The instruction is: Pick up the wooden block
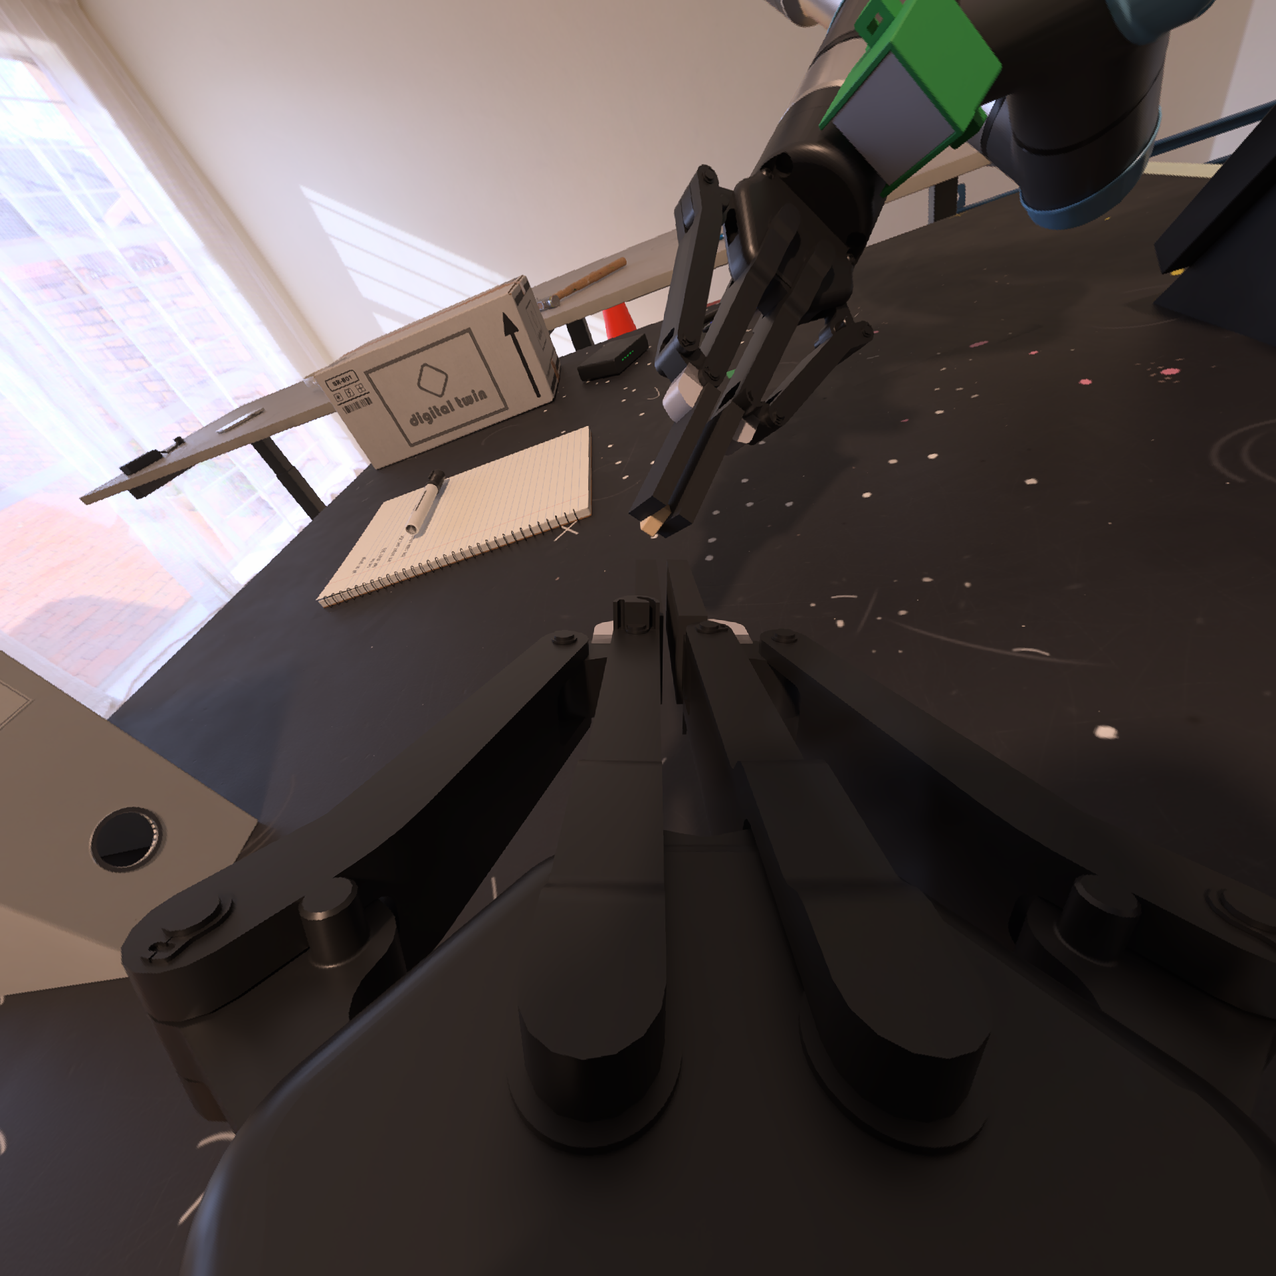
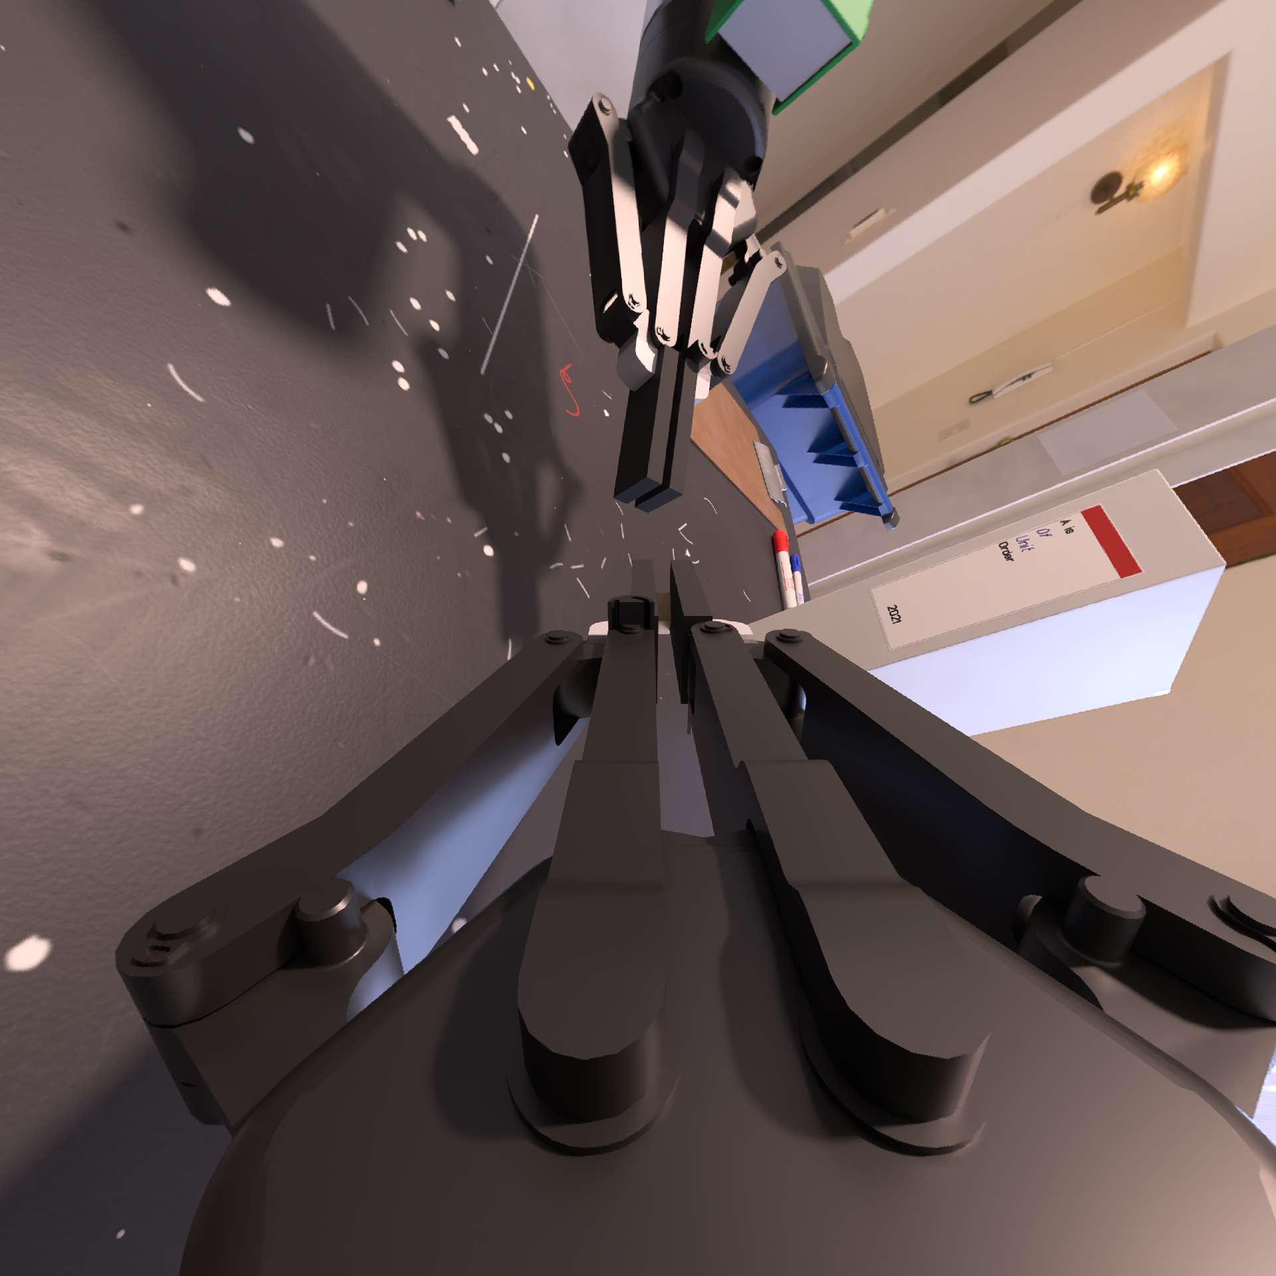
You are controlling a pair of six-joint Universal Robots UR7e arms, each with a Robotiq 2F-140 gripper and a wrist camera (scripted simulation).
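In the left wrist view, the right gripper (image 1: 659, 523) pinches a small pale wooden block (image 1: 652, 528) at its fingertips, clear of the dark speckled table (image 1: 1001, 552), evidently lifted; the left gripper (image 1: 668, 587) has its fingers pressed together on nothing. In the right wrist view, the block is hidden between the fingers.

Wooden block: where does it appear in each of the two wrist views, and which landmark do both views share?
Left wrist view: the wooden block is just above the centre, a small tan piece pinched at the tips of the right gripper.
Right wrist view: I cannot make it out; that gripper closes over the centre of the picture and would hide it.
Shared landmark: the dark speckled table.
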